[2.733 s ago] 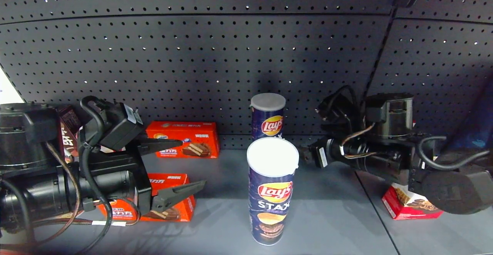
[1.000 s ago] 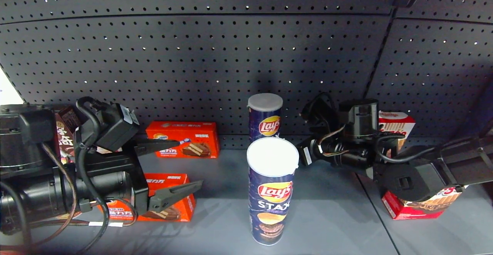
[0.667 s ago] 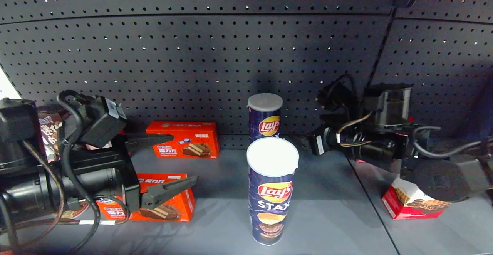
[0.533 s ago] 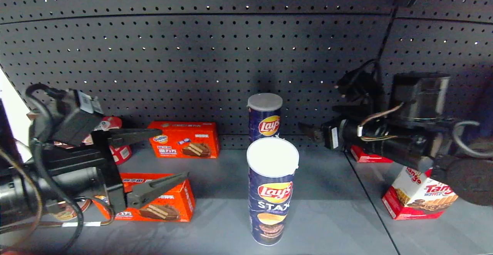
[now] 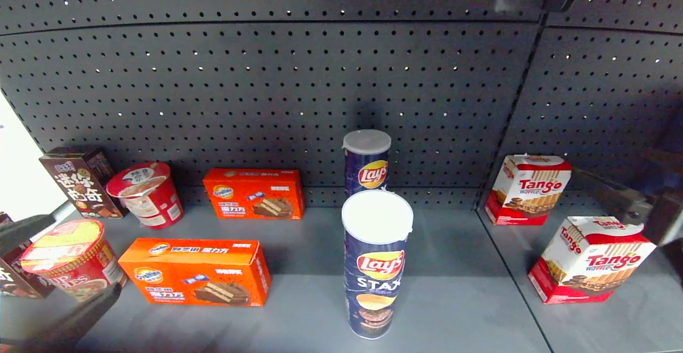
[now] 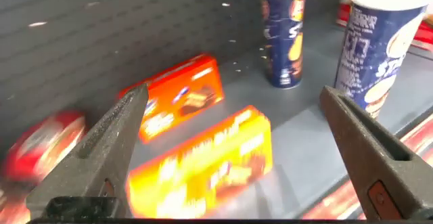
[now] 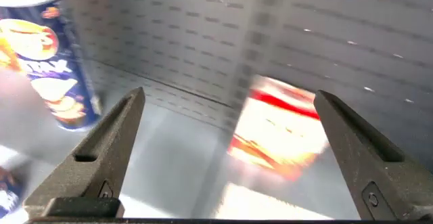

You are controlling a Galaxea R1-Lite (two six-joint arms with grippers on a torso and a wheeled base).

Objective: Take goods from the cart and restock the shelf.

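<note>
Both arms have drawn back from the shelf (image 5: 459, 289), left gripper (image 6: 233, 94) and right gripper (image 7: 230, 95) with fingers spread, empty. The front chip can (image 5: 376, 267) stands shelved; another fetch likely follows.

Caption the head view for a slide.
Grey shelf holding two chip cans, orange cake boxes, noodle cups and wafer boxes.

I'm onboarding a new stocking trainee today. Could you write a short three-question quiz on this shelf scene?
1. True or false: the front chip can stands upright.
2. How many orange cake boxes lie on the shelf?
3. The two wafer boxes sit: A) left of the chip cans, B) right of the chip cans, C) on top of the chip cans.
Key: 1 true; 2 two; 3 B.
</note>
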